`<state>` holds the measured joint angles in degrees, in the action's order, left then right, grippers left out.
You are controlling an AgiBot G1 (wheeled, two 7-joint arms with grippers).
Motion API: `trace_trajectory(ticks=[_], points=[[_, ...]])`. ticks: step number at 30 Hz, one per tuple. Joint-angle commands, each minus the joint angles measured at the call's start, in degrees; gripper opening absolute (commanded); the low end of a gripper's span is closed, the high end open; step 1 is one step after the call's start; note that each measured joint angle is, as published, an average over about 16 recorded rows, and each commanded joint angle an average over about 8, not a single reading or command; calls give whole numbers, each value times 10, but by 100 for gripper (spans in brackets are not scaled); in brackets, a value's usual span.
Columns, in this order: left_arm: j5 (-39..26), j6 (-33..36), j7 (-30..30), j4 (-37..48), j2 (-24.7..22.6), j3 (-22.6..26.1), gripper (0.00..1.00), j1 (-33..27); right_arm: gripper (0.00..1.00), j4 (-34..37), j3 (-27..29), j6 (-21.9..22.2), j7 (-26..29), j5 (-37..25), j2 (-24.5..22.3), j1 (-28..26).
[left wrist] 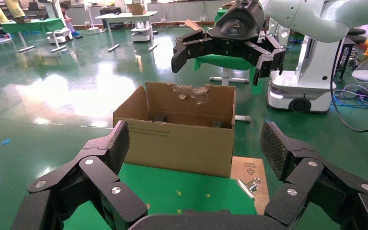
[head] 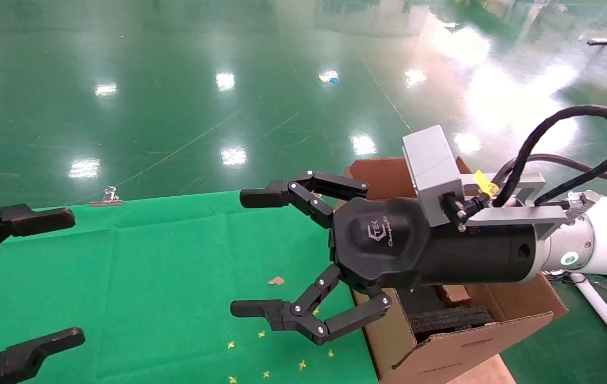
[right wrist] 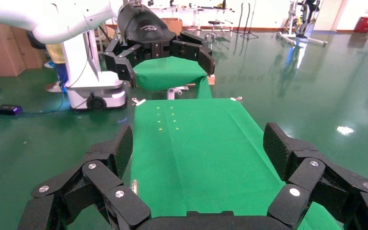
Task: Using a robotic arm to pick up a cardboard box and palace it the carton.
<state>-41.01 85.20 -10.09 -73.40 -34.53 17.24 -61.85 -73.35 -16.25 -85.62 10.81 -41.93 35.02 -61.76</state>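
Note:
My right robotic arm (head: 602, 234) is white with a glowing ring. It holds its black gripper (head: 247, 253) wide open and empty above the green cloth, just left of the carton (head: 442, 352). The carton is a large open brown box with a torn flap and black foam inserts (head: 447, 320); the left wrist view shows it too (left wrist: 182, 139). My left gripper (head: 63, 276) hovers open and empty at the cloth's left edge. In the left wrist view it (left wrist: 196, 143) faces the carton. In the right wrist view my right gripper (right wrist: 199, 148) is over bare cloth. The cardboard support under the carton shows beside it in the left wrist view.
A green cloth (head: 149, 266) covers the table, with small yellow marks and a brown scrap (head: 276, 280) on it. A metal binder clip (head: 106, 197) sits on its far edge, another (left wrist: 249, 184) near the carton. Glossy green floor lies all around.

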Motion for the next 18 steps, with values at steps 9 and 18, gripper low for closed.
trace_trajectory(ticks=[9,18], points=[[0,0,0,0,0,0,100,0,100,0,0,0,0,0,0,0],[0,0,0,0,0,0,100,0,100,0,0,0,0,0,0,0]])
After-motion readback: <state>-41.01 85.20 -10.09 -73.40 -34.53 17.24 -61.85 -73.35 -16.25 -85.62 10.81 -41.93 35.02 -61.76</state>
